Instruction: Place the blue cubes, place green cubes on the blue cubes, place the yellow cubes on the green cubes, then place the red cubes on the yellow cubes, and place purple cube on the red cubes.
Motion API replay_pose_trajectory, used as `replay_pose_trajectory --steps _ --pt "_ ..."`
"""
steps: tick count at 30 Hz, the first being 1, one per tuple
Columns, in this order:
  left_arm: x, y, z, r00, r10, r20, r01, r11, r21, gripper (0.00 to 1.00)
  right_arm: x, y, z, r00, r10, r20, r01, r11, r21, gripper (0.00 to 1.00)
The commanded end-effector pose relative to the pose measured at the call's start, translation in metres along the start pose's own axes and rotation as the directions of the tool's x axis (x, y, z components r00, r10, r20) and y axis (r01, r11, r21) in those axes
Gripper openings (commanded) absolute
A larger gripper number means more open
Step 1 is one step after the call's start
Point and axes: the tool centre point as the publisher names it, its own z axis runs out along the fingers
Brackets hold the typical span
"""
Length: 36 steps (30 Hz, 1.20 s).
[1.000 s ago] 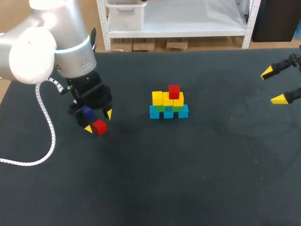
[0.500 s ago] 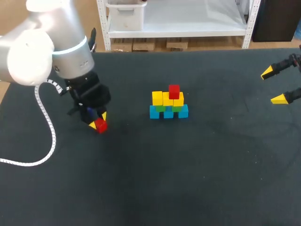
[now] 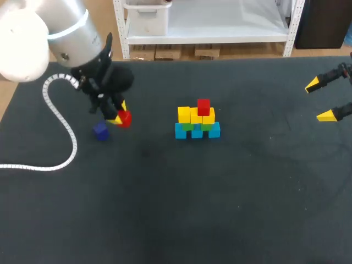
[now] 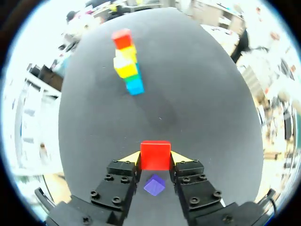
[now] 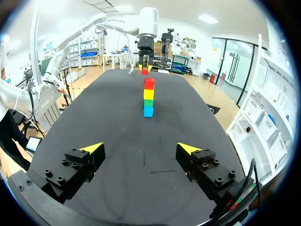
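Left end effector [image 3: 119, 117] is pinching a red cube [image 3: 125, 118], now lifting it clear of the table [image 3: 165, 209] | purple cube [image 3: 100, 131] is lying uncovered just beside | pyramid [image 3: 197, 122] is awaiting its second red cube | right end effector [image 3: 319, 100] is hanging spread, well apart.

A dark, matte surface [image 3: 258, 203] is seen, covered in a black cloth-like sheet that is spread flat from the near edge to the far one. A few faint paler smudges [image 3: 287, 124] are made out on its right half. In the right wrist view two short thin lines [image 5: 162, 172] are marked on it, close together and set at an angle to each other.
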Motion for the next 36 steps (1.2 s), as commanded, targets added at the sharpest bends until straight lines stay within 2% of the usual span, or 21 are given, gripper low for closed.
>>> replay_pose_trajectory --steps 1,6,7,15,22,36 --pt "-0.017 0.006 -0.015 0.986 -0.156 -0.062 0.153 0.987 -0.057 0.0 0.0 0.0 0.0 1.0 -0.001 0.002 0.001 1.0 0.0 1.0" --pt "-0.031 0.018 -0.026 0.976 -0.207 -0.071 0.204 0.978 -0.054 0.0 0.0 0.0 0.0 1.0 -0.001 0.002 0.001 1.0 0.0 1.0" --pt "-0.034 0.02 -0.027 0.974 -0.204 -0.102 0.2 0.979 -0.049 0.0 0.0 0.0 0.0 1.0 -0.001 0.002 0.001 1.0 0.0 1.0" --pt "-0.065 0.028 -0.027 0.982 -0.17 -0.086 0.169 0.985 -0.015 0.0 0.0 0.0 0.0 1.0 -0.001 0.002 0.001 1.0 0.0 1.0" --pt "-0.087 0.034 -0.022 0.986 -0.145 -0.077 0.144 0.989 -0.019 0.0 0.0 0.0 0.0 1.0 -0.001 0.002 0.001 1.0 0.0 1.0" --pt "-0.11 0.034 -0.013 0.983 -0.161 -0.089 0.161 0.987 -0.013 0.0 0.0 0.0 0.0 1.0 -0.001 0.002 0.001 1.0 0.0 1.0"
